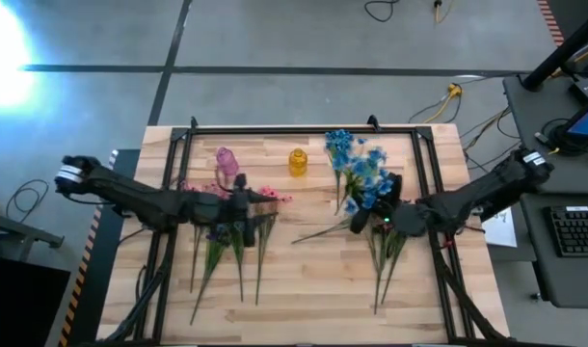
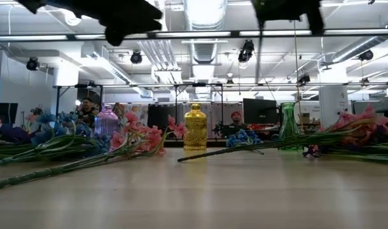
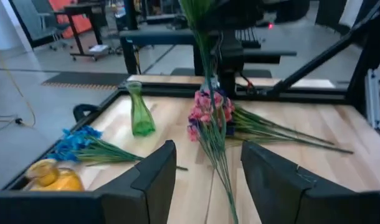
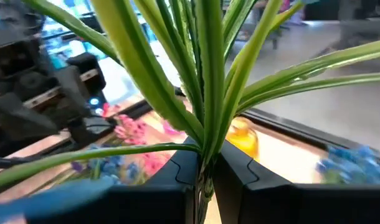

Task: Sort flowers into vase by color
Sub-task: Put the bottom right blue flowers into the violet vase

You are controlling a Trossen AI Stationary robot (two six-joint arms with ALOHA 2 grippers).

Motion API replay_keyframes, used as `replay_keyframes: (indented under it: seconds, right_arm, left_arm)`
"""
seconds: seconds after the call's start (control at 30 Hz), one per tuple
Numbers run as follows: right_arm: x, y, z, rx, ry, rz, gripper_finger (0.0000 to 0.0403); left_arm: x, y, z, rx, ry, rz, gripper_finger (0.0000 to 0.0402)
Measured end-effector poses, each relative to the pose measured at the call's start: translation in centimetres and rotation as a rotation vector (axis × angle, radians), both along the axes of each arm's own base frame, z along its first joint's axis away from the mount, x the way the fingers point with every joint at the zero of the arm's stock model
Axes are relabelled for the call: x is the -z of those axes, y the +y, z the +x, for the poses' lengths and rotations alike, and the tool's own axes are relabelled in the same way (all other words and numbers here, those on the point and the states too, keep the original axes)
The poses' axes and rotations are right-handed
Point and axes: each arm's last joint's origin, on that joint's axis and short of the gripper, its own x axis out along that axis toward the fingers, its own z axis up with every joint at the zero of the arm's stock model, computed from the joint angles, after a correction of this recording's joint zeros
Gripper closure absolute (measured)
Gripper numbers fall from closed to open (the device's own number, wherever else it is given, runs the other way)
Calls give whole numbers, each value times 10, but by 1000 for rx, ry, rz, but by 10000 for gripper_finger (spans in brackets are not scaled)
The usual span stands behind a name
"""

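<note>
I am pinching a green-stemmed flower sprig (image 4: 205, 112) between my right gripper (image 4: 205, 171) fingers above the bench (image 1: 304, 289), while my left gripper (image 3: 205, 177) is hovering, fingers spread, over pink flowers (image 3: 209, 112) lying between vases.

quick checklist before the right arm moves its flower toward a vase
1. Right gripper shut on the green stem of a blue-blossomed flower sprig: ok.
2. Sprig lifted off the wooden table: ok.
3. Green glass vase upright: ok.
4. Yellow glass vase upright: ok.
5. Left gripper open, out of the way: not ok, it hovers mid-table over pink flowers.
</note>
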Motion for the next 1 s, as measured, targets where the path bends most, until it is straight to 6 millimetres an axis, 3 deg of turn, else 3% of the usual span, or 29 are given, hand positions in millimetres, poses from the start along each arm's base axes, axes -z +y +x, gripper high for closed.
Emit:
replay_keyframes:
  seconds: [0.23,0.47,0.7,1.0]
  right_arm:
    - [0,-24,44,-132,-129,-74,381]
    - [17,-56,75,-220,-229,-112,381]
    - [33,-82,95,-222,-330,-182,381]
    - [17,-100,143,-218,-254,-351,381]
  left_arm:
    - [-18,15,-43,-158,-42,12,233]
    - [-31,23,-73,-199,-44,17,233]
    - [-35,28,-89,-239,-40,50,233]
    - [-30,36,-105,-435,44,150,233]
